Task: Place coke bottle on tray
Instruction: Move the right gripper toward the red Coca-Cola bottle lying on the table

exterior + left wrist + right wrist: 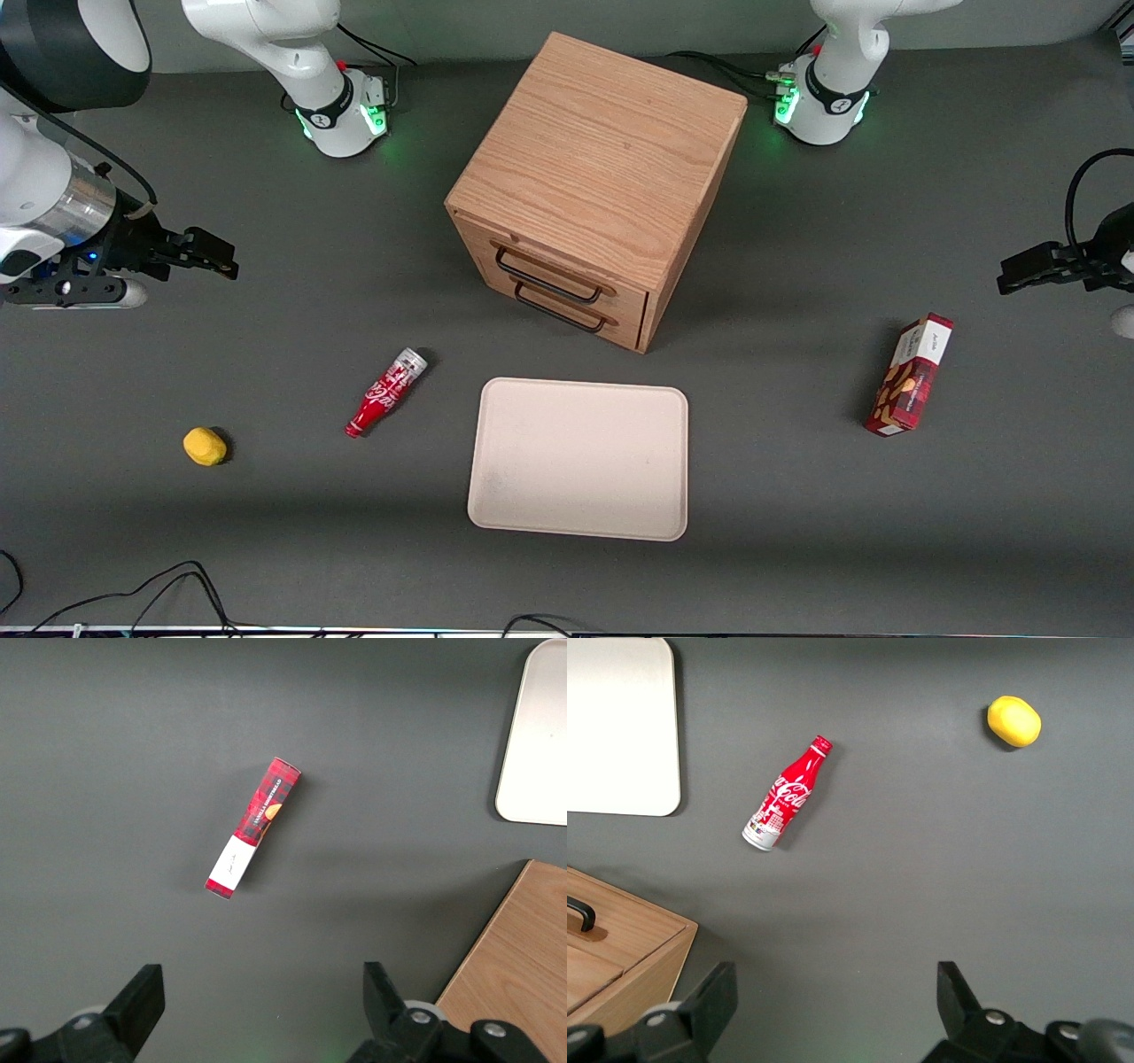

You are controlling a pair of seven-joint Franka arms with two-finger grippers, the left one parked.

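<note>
The coke bottle (386, 392) lies on its side on the dark table, beside the tray, its red cap nearer the front camera and its silver base farther. It also shows in the right wrist view (787, 795). The cream tray (580, 457) lies flat in front of the wooden drawer cabinet; a corner of it shows in the right wrist view (620, 726). My gripper (213, 252) hangs high above the table at the working arm's end, open and empty, well away from the bottle. Its fingertips (716, 985) show wide apart, with bare table between them.
A wooden drawer cabinet (594, 186) with two black handles stands mid-table. A yellow lemon-like object (205, 446) lies toward the working arm's end. A red snack box (911, 375) lies toward the parked arm's end. Cables run along the front edge.
</note>
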